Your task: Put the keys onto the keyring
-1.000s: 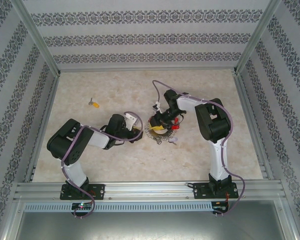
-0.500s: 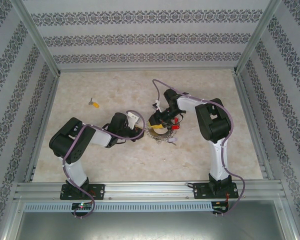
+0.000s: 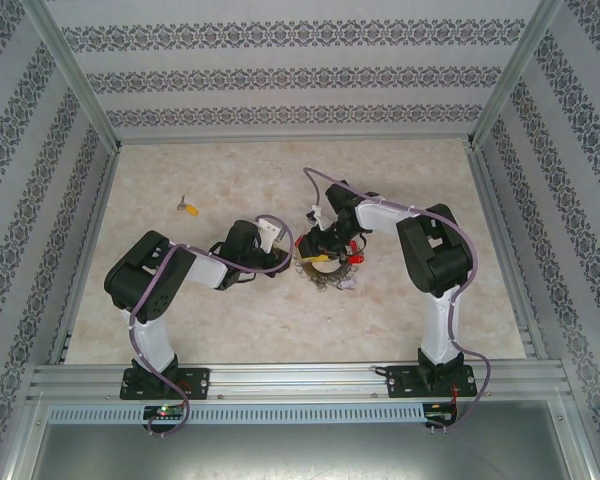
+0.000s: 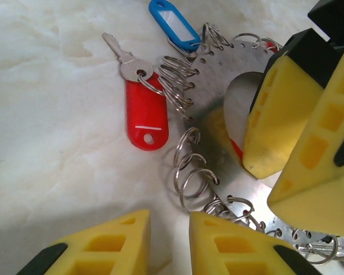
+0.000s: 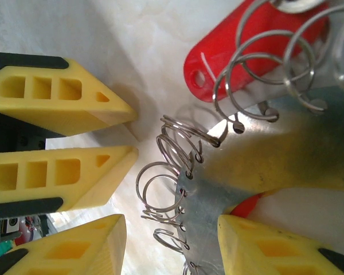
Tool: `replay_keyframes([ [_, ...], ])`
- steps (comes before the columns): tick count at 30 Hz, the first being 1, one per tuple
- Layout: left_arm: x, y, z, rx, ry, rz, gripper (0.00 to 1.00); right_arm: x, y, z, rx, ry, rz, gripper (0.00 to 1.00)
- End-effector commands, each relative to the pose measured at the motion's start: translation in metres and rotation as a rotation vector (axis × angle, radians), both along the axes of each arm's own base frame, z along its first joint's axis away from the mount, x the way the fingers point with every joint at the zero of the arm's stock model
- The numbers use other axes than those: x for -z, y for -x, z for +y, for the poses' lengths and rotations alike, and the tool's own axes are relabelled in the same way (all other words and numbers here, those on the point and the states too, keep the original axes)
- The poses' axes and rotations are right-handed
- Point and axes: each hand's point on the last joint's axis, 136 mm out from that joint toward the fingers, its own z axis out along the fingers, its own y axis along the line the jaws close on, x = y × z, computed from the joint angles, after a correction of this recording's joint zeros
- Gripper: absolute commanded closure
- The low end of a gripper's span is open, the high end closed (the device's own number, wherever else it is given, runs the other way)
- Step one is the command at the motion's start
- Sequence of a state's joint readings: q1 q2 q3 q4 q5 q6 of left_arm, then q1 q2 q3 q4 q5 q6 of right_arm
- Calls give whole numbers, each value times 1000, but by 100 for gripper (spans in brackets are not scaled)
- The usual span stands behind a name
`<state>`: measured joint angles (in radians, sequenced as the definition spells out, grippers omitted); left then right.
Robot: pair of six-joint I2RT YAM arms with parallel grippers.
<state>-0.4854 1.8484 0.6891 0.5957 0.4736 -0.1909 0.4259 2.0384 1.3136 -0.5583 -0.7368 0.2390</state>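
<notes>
Seen from above, the keyring (image 3: pixel 327 272) lies mid-tabletop (image 3: pixel 250 320), its far half hidden under the right gripper (image 5: pixel 172 223). One yellow-tagged key (image 3: pixel 190 207) sits well apart toward the far left, too small to make out in detail. Close up, the keyring is a flat grey perforated band fringed with wire split rings (image 4: pixel 178 86) and cut off at the frame edges. A red tag (image 4: pixel 144 117) with a silver key (image 4: pixel 121 54) and a blue tag (image 4: pixel 173 24) hang from it. The right fingers (image 5: pixel 275 249) are spread, straddling the band's rim without pinching it. The left gripper (image 4: pixel 169 220) sits just beside the rim, its fingers (image 4: pixel 109 243) slightly parted, with nothing between them.
</notes>
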Motion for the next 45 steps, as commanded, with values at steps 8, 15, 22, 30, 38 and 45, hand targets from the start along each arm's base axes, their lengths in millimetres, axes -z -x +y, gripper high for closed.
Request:
replay_keyframes([
  [8,23,6,5,6,12,114,72,-4,2,-30,67,125,-26,51],
  [15,23,6,-9,87,40,149,71,3,13,-41,87,170,-11,49],
  [22,29,7,-8,78,4,144,71,8,24,-29,34,98,58,49],
  [30,47,1,-6,46,-36,162,74,12,28,-5,-49,30,103,54],
  [38,55,1,-8,58,-42,185,75,13,28,17,-73,-108,131,54],
  [45,60,4,-9,69,-42,212,76,10,22,35,-55,-218,156,54],
])
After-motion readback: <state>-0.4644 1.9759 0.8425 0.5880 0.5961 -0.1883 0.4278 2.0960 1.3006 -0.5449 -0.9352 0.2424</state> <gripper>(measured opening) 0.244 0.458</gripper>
